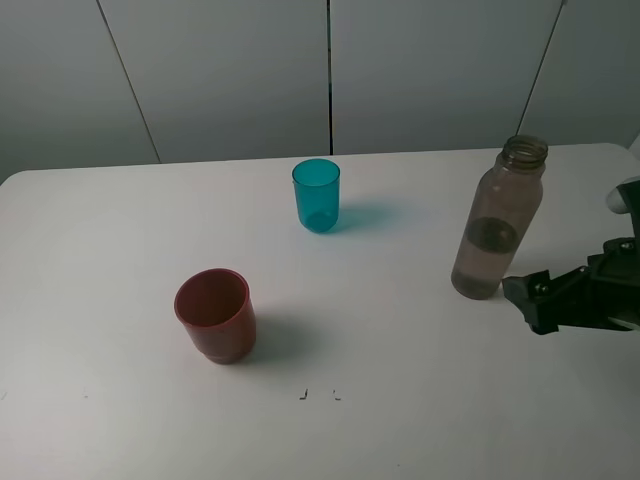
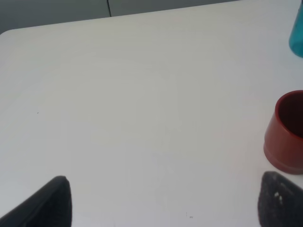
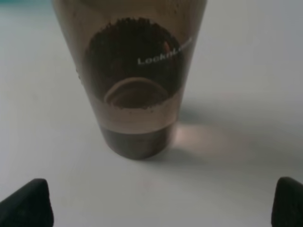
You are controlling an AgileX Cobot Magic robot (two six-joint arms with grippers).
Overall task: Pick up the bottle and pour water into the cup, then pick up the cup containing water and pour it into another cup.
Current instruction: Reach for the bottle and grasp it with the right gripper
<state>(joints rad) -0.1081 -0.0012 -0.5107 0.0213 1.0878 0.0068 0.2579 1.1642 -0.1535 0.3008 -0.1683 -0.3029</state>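
Bottle [image 1: 500, 220] upright, right side of table [image 1: 400, 420], close to far-right corner. Right gripper [image 1: 527, 297] just near-right of it, jaws spread wide, not touching. Teal cup [image 1: 316, 195] far-centre, red cup [image 1: 215, 315] near-left, well apart, bare top btwn. Left gripper [image 2: 165, 203] jaws spread, empty, near red cup.

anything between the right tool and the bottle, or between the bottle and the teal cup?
Nothing visible. The right tool stands open just short of the bottle, with only bare table between them. The stretch from the bottle to the teal cup is bare too; the red-brown cup sits off that line, nearer the camera.
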